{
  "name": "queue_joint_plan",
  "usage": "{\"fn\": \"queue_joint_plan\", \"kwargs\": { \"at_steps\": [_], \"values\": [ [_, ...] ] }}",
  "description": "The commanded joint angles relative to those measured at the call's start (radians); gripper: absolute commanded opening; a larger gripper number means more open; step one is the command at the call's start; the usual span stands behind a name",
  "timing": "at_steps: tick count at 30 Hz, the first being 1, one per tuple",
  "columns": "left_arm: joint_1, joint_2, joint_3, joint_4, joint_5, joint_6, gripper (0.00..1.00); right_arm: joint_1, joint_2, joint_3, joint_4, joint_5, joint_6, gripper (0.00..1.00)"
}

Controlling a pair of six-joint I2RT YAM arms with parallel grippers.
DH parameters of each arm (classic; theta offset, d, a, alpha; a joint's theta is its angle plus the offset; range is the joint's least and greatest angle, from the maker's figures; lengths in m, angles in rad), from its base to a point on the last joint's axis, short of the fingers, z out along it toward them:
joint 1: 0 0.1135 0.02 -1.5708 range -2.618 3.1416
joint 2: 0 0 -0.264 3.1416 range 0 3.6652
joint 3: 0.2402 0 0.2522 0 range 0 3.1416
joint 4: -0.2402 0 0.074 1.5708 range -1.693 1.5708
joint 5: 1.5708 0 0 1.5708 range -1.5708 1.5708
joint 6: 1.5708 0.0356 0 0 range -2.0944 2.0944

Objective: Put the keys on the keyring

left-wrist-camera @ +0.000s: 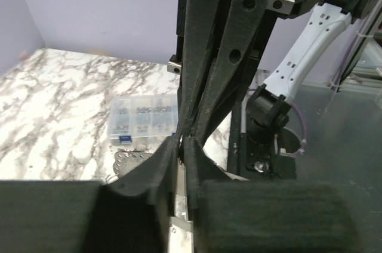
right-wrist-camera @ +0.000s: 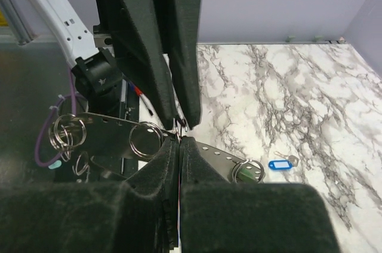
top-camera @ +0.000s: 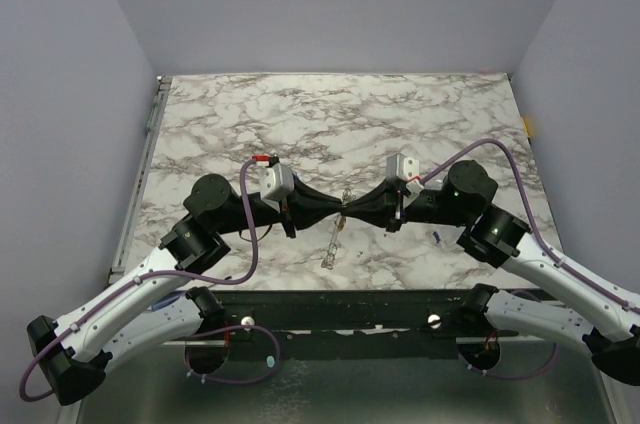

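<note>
The two hands meet tip to tip over the marbled tabletop point(top-camera: 300, 114). The right hand point(right-wrist-camera: 179, 142) is closed tight, with a sliver of grey metal at its tips too small to name, and the left hand point(left-wrist-camera: 180, 145) is narrow, only a slit between its fingers, so I cannot tell whether it grips. A clear box point(left-wrist-camera: 143, 119) lies flat on the tabletop, its compartments holding small greyish bits too tiny to identify. At the hands' tips hangs a perforated metal strip point(right-wrist-camera: 218, 156) with a thin grey keyring point(right-wrist-camera: 131, 139) on it among other rings, and a blue-headed key point(right-wrist-camera: 278, 164) lies apart on the marble.

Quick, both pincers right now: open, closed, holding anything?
Left pincer: closed; any hold cannot be told.
Right pincer: closed; any hold cannot be told.
</note>
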Motion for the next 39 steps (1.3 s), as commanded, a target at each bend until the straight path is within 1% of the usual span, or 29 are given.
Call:
{"fn": "queue_joint_plan", "kwargs": {
  "at_steps": [1, 6, 11, 15, 17, 20, 25, 28, 30, 33, 35, 39],
  "values": [
    [-0.006, -0.024, -0.001, -0.005, -0.025, 0.008, 0.31, 0.004, 0.000, -0.032, 0.057, 0.057, -0.105, 0.01],
    [-0.006, -0.048, -0.001, -0.049, -0.055, 0.024, 0.41, 0.005, -0.054, -0.133, 0.169, 0.084, -0.193, 0.01],
    [-0.006, -0.077, -0.001, -0.087, -0.111, 0.033, 0.64, 0.007, -0.084, -0.226, 0.281, 0.146, -0.267, 0.01],
    [-0.006, -0.113, -0.005, -0.130, -0.209, 0.025, 0.86, 0.032, -0.082, -0.265, 0.317, 0.222, -0.348, 0.01],
    [-0.006, -0.122, -0.007, -0.158, -0.277, 0.016, 0.91, 0.053, -0.088, -0.300, 0.353, 0.244, -0.390, 0.01],
    [-0.006, -0.114, -0.001, -0.220, -0.394, 0.001, 0.92, 0.094, -0.099, -0.347, 0.411, 0.293, -0.449, 0.01],
    [-0.005, -0.068, 0.022, -0.329, -0.609, -0.032, 0.92, 0.228, -0.103, -0.390, 0.446, 0.504, -0.602, 0.01],
    [-0.006, -0.020, 0.038, -0.393, -0.710, -0.062, 0.92, 0.276, -0.119, -0.423, 0.487, 0.552, -0.642, 0.01],
    [-0.005, 0.020, 0.056, -0.448, -0.800, -0.100, 0.91, 0.318, -0.127, -0.444, 0.512, 0.600, -0.688, 0.01],
    [-0.002, 0.110, 0.117, -0.589, -0.971, -0.187, 0.91, 0.406, -0.127, -0.474, 0.555, 0.727, -0.784, 0.01],
    [0.001, 0.161, 0.146, -0.655, -1.024, -0.225, 0.90, 0.450, -0.131, -0.492, 0.578, 0.784, -0.828, 0.01],
    [0.016, 0.207, 0.157, -0.677, -1.025, -0.253, 0.90, 0.501, -0.136, -0.512, 0.592, 0.834, -0.859, 0.01]
  ]
}}
